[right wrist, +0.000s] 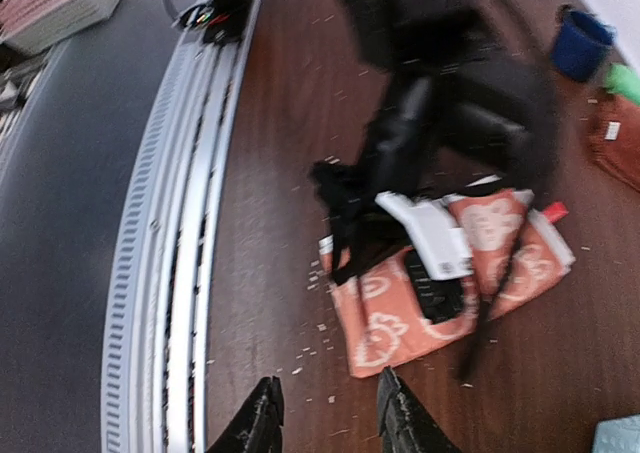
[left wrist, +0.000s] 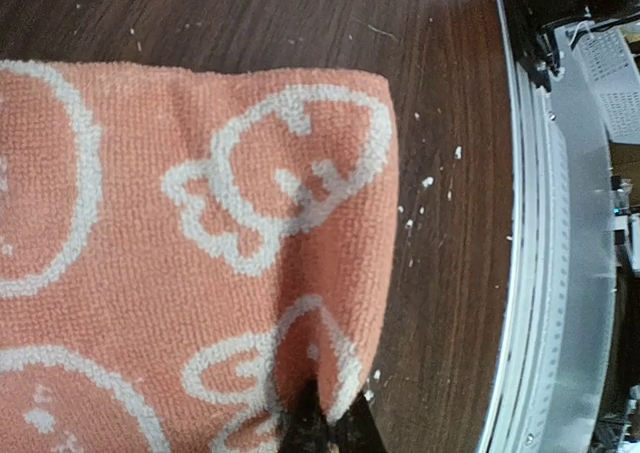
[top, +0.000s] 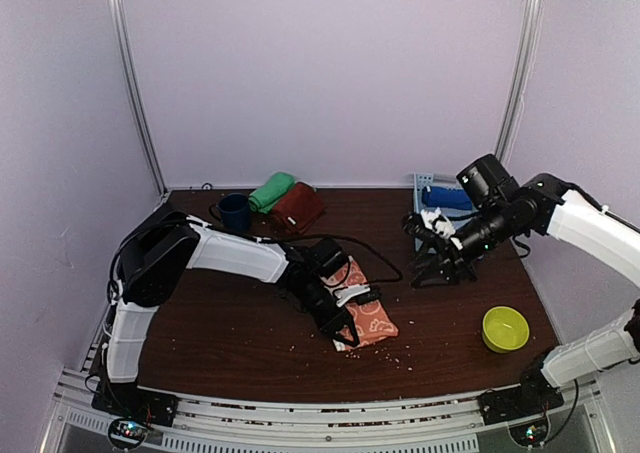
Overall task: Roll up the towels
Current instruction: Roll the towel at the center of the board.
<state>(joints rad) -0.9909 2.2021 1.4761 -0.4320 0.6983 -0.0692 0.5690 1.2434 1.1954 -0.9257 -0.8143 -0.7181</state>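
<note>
The orange towel with white bunny print (top: 377, 320) lies flat on the brown table in front of centre. My left gripper (top: 345, 335) is shut on its near edge, and the cloth puckers up between the black fingertips (left wrist: 322, 418). My right gripper (top: 441, 269) hovers open right of centre with nothing between its fingers (right wrist: 330, 413). A rolled green towel (top: 271, 191) and a dark maroon towel (top: 297, 209) sit at the back. A royal blue towel (top: 448, 197) lies in the basket.
A navy mug (top: 235, 212) stands beside the green towel at the back left. The pale blue basket (top: 419, 186) is at the back right. A yellow-green bowl (top: 505, 328) sits at the front right. White crumbs dot the table near the front metal rail (right wrist: 175, 273).
</note>
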